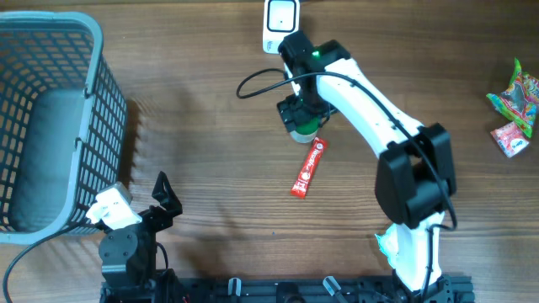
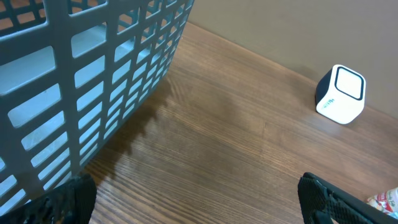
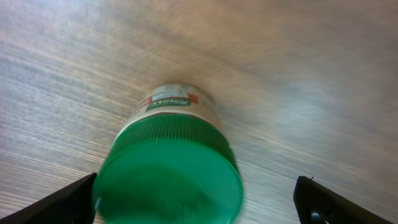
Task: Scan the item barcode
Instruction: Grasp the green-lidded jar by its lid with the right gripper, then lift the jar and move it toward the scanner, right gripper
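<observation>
Green-capped jar (image 3: 169, 165) stands on the table (image 1: 210, 151) near the scanner (image 1: 280, 18), straddled but ungripped by the right gripper (image 3: 196, 186), jaws spread, left gripper (image 2: 193, 193) likewise open: pickup and scan both lie ahead

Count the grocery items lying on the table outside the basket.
5: a green-capped jar under the right gripper, a red stick packet just beside it, a teal packet partly under the right arm, and a colourful bag and a small red packet at the right edge.

Right arm (image 1: 362, 99) has white links, black joints, a green light (image 1: 317, 56) and a black cable (image 1: 258, 75)
</observation>
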`<state>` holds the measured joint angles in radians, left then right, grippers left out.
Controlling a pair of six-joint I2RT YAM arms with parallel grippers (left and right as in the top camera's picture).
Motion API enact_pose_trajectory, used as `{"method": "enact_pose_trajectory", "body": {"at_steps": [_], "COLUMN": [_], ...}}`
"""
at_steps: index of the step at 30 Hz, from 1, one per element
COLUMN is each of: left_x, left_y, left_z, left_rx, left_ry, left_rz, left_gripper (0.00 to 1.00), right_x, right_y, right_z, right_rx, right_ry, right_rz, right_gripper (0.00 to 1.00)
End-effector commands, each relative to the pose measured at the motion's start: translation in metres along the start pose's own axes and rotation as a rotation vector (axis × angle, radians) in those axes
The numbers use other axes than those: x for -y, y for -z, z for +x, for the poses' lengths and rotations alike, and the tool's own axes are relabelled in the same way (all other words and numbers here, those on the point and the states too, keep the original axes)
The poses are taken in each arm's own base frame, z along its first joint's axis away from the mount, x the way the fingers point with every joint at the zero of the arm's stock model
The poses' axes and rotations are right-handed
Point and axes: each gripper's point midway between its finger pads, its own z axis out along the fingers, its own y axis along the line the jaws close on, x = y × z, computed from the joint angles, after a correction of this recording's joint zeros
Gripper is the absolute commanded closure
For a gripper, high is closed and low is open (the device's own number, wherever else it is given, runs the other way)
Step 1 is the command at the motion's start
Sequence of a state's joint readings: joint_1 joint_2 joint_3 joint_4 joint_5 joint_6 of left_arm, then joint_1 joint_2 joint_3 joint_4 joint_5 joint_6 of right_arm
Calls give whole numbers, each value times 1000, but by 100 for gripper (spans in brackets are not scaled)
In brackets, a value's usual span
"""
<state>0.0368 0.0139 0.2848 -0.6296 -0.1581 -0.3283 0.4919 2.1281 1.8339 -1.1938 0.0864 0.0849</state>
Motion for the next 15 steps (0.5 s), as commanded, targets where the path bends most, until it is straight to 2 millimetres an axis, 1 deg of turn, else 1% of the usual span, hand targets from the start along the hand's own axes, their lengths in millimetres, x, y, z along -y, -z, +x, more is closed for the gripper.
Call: {"method": "enact_pose_trajectory", "body": {"at_steps": [1, 2, 4, 7, 10, 11, 14, 15], "left_x": [1, 1, 1, 1, 1, 1, 1, 1], "left_y": [0, 0, 0, 0, 0, 0, 0, 0], "left_z": [-1, -1, -1, -1, -1, -1, -1, -1], "left_rx": [7, 7, 7, 7, 7, 7, 7, 7], "left_ry": [8, 8, 8, 8, 8, 8, 8, 8], "left_rz": [7, 7, 7, 7, 7, 7, 7, 7], "left_gripper": [0, 0, 0, 0, 0, 0, 0, 0], "right_x": [-16, -22, -24, -22, -22, -22, -24, -25], "right_y": [52, 55, 55, 53, 50, 47, 39, 32], "right_z": [-16, -17, -11, 12, 17, 15, -1, -1], "right_rx": [131, 128, 84, -44, -87, -87, -51, -69], "right_ry": [-124, -185, -385, -831, -1120, -1205, -1282, -1346], "right_rz": [-132, -176, -194, -167, -151, -153, -188, -178], "right_gripper": [0, 0, 0, 0, 0, 0, 1, 0]}}
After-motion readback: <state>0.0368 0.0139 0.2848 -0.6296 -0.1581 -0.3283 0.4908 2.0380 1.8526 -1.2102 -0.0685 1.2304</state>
